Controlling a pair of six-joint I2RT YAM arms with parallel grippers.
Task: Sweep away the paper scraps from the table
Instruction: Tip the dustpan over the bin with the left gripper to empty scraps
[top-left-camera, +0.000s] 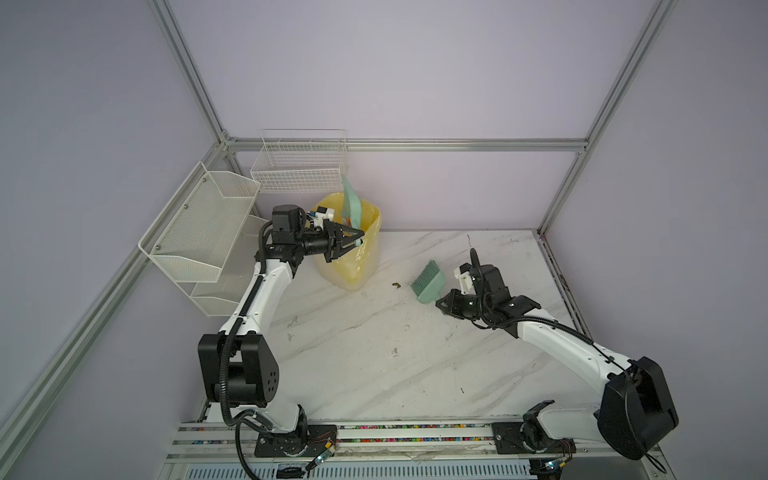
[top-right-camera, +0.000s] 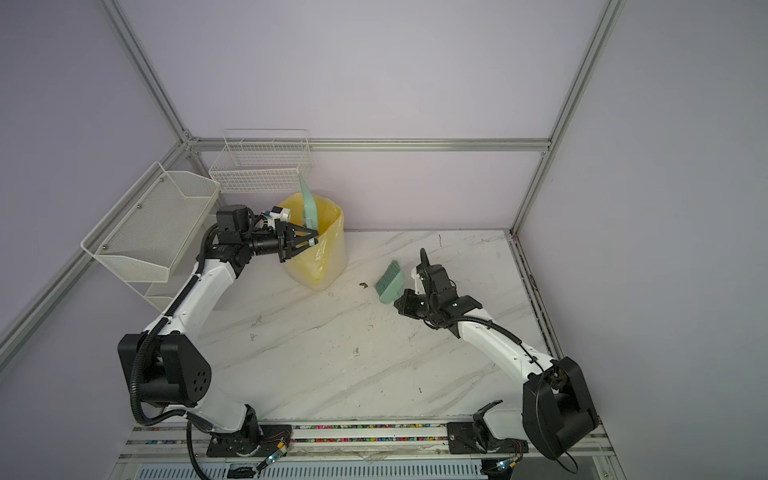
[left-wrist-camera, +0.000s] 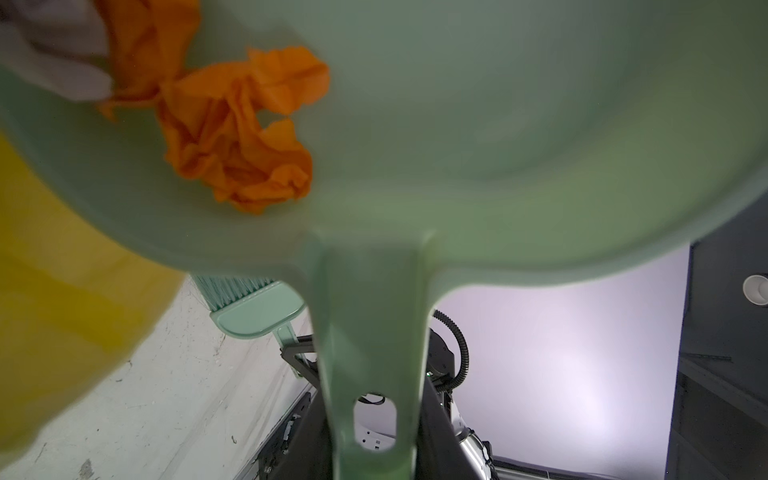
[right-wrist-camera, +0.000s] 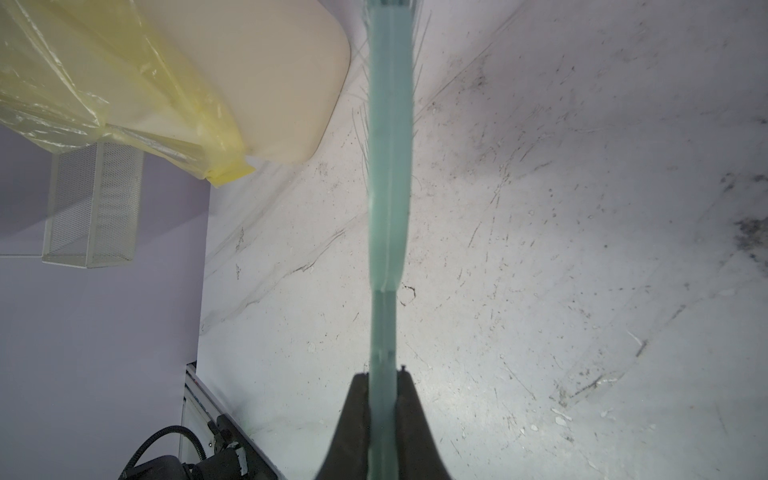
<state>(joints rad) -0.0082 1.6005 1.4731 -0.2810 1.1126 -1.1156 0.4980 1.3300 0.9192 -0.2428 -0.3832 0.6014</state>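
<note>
Pretty much wrapped up. Tipping the smooth mint plastic dustpan (top-left-camera: 351, 197) over the yellow-bagged bin (top-left-camera: 353, 274), left tool (top-left-camera: 359, 241) pinched on its flat handle. Got crumpled orange and lilac paper scraps (left-wrist-camera: 237, 141) in the pan right above the bin, not dumped yet. Holding the bristly brush (top-left-camera: 428, 284) beside the bin, right tool (top-left-camera: 441, 302) squeezed on its thin handle. Seeing no scraps on the scuffed marble-look worktop (top-left-camera: 374, 353), just a dark speck (top-left-camera: 395, 284) near the bin.

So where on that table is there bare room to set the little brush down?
The widest bare stretch of table lies between the left arm and right arm, nearer than the brush. The far right corner is bare too. The far left is crowded, with the yellow-lined bin, the dustpan over it and a dark speck beside it.
</note>
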